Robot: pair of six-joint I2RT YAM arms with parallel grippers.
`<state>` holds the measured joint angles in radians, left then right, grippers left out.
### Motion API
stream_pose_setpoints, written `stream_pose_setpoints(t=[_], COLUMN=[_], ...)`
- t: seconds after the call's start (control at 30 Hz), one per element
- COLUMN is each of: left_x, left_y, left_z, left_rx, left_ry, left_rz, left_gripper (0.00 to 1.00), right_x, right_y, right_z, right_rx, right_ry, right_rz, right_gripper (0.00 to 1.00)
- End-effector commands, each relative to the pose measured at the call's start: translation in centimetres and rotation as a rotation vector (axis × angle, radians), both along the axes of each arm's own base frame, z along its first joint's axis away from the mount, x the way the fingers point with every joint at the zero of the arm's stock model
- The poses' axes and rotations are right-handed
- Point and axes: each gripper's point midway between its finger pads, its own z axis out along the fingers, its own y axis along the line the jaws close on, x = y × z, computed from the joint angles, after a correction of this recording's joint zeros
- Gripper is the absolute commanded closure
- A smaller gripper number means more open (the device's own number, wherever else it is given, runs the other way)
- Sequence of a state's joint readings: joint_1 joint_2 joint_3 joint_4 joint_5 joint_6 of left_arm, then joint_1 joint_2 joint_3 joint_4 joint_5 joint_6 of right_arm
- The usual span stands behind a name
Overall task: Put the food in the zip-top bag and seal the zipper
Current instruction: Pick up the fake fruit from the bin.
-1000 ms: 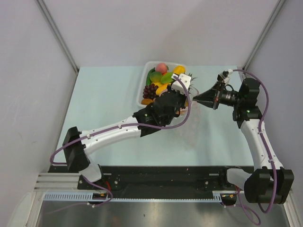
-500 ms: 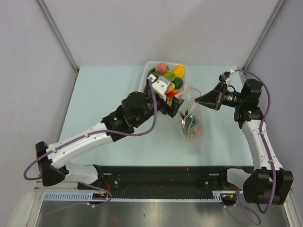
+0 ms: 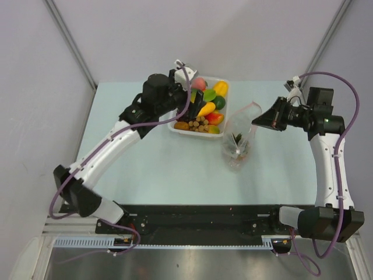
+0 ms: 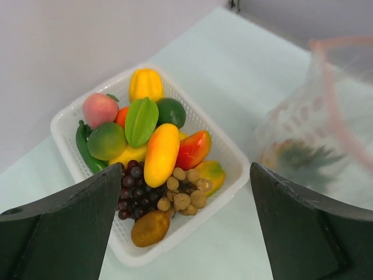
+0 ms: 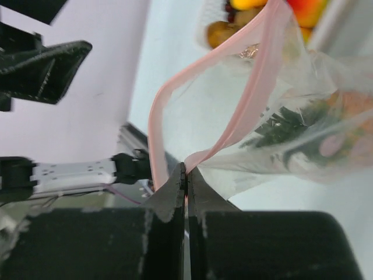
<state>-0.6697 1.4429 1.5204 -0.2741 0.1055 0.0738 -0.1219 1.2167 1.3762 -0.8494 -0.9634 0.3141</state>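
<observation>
The left arm [image 3: 116, 140] reaches to the far edge of the counter [image 3: 175, 166] and hangs over the white tray [image 4: 60, 123]. Its jaws are spread wide with nothing between them. The tray is crowded with food: a yellow mango [image 4: 161, 153], dark grapes [image 4: 133, 189], a brown bunch [image 4: 180, 192], a red-yellow piece [image 4: 194, 149] and several green pieces.

Just right of the tray, but apart from it, the clear bag [image 3: 239, 143] stands on the counter. A pineapple [image 3: 238, 149] is already inside. The right arm [image 3: 326, 157] has its jaws clenched on the pink strip [image 5: 256, 93] at one end of the bag's mouth, which hangs open in a narrow loop.

The filling looks barely begun, with most pieces in the tray, so the next pick is probably from that pile.

- **Picking:** The pieces are glossy, rounded and packed tight. One could squirt out sideways as the jaws close, or its neighbours could get dragged along and tumble over the tray's rim.
- **Dropping in:** The bag is soft and held at a single point. A piece that lands on the strip instead of inside could fold the mouth shut, pull the strip out of the pinch, or tip the bag and spill the pineapple.
- **Crowding:** The left arm has to come close to the right jaws at the mouth, so a bump there is likely.
</observation>
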Motion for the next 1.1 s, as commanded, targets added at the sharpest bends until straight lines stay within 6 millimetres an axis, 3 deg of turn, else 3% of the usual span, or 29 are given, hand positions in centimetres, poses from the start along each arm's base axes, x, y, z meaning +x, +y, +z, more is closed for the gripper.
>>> stream_pose_setpoints(t=[0.0, 0.03, 0.1, 0.13, 0.17, 0.23, 0.27, 0.3, 0.4, 0.7, 0.77, 0.9, 0.93, 1.07], left_x=[1.6, 2.8, 4.5, 5.6, 6.1, 7.3, 8.2, 8.7, 10.2, 13.1, 12.9, 12.4, 12.3, 12.0], left_y=[-1.6, -2.3, -2.5, -3.3, -3.6, -4.2, -4.8, -5.1, -5.6, -4.1, -3.8, -3.8, -3.8, -4.0], left_z=[-2.5, -4.7, -5.0, -7.0, -7.6, -7.7, -9.7, -9.6, -12.6, -19.4, -20.4, -20.5, -19.7, -16.2], left_rx=[0.159, 0.196, 0.23, 0.26, 0.281, 0.291, 0.306, 0.307, 0.352, 0.524, 0.556, 0.547, 0.533, 0.487], left_ry=[0.005, 0.037, 0.024, 0.056, 0.057, 0.05, 0.088, 0.085, 0.13, 0.187, 0.216, 0.228, 0.219, 0.172], left_rz=[-0.154, -0.157, -0.157, -0.166, -0.179, -0.175, -0.174, -0.176, -0.164, -0.061, -0.063, -0.081, -0.079, -0.076], left_gripper=[0.07, 0.08, 0.1, 0.12, 0.13, 0.13, 0.14, 0.14, 0.15, 0.22, 0.26, 0.39, 0.5, 0.67], right_x=[-0.7, -0.8, -0.7, -0.7, -0.6, -0.4, -0.3, -0.2, -0.1, -0.4, -0.4, 0.0, 0.1, 0.6], right_y=[-2.7, -2.8, -3.2, -3.3, -3.5, -3.7, -3.9, -3.9, -4.0, -1.3, -0.7, -0.1, 0.0, 0.0], right_z=[-2.2, -2.4, -2.8, -2.9, -3.1, -3.4, -3.7, -3.8, -4.2, -4.2, -3.9, -3.2, -3.2, -3.2], right_rx=[-0.214, -0.22, -0.245, -0.25, -0.263, -0.277, -0.287, -0.289, -0.297, -0.165, -0.144, -0.128, -0.127, -0.125], right_ry=[0.003, 0.008, 0.019, 0.022, 0.027, 0.04, 0.051, 0.058, 0.072, 0.091, 0.089, 0.069, 0.07, 0.066], right_rz=[-0.073, -0.077, -0.098, -0.105, -0.119, -0.14, -0.151, -0.159, -0.168, -0.069, -0.051, -0.034, -0.03, -0.028], right_gripper=[1.0, 1.0, 1.0, 1.0, 1.0, 1.0, 1.0, 1.0, 1.0, 1.0, 1.0, 1.0, 1.0, 1.0])
